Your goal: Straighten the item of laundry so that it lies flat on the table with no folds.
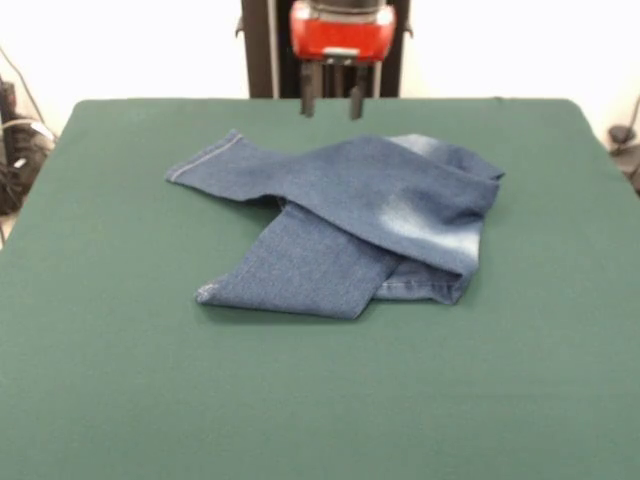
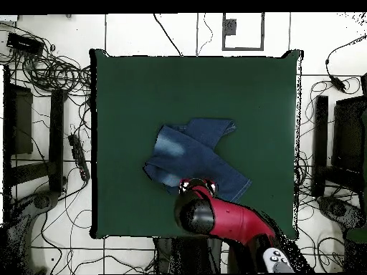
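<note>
The blue denim jeans (image 1: 350, 220) lie folded on the dark green table (image 1: 120, 380), near its middle. One leg stretches toward the left in the front view; the other crosses under it and points to the front left. A faded pale patch shows on the right part. The jeans also show in the overhead view (image 2: 197, 157). My gripper (image 1: 331, 103) hangs above the jeans' far part, clear of the cloth. Its two dark fingers (image 1: 308, 100) stand apart with nothing between them. In the overhead view the red arm (image 2: 229, 218) covers the jeans' near edge.
Cables and dark equipment lie on the floor around the table (image 2: 50, 79). The robot's black pedestal (image 1: 262, 50) stands behind the table's far edge. Green cloth surrounds the jeans on all sides.
</note>
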Motion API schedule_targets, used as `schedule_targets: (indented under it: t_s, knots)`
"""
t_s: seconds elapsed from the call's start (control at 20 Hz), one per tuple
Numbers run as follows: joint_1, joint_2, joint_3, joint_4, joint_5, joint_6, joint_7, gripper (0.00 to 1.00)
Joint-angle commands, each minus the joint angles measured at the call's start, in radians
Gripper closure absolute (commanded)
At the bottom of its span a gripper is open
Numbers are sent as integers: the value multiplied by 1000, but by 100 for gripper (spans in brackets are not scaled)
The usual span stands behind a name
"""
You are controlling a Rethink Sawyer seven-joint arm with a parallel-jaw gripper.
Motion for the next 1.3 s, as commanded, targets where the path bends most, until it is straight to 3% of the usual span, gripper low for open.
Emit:
schedule_targets:
  t_s: [0.05, 0.45, 0.8, 1.05, 1.3]
  knots:
    - [-46, 86, 82, -100, -59, -46, 78, 0]
    - [-151, 31, 149, -91, -89, 38, 66, 0]
    - [-143, -14, 154, -186, -53, 174, 41, 0]
    - [-156, 12, 180, -257, -46, 239, 21, 0]
    - [-185, 71, 201, -274, -58, 192, 45, 0]
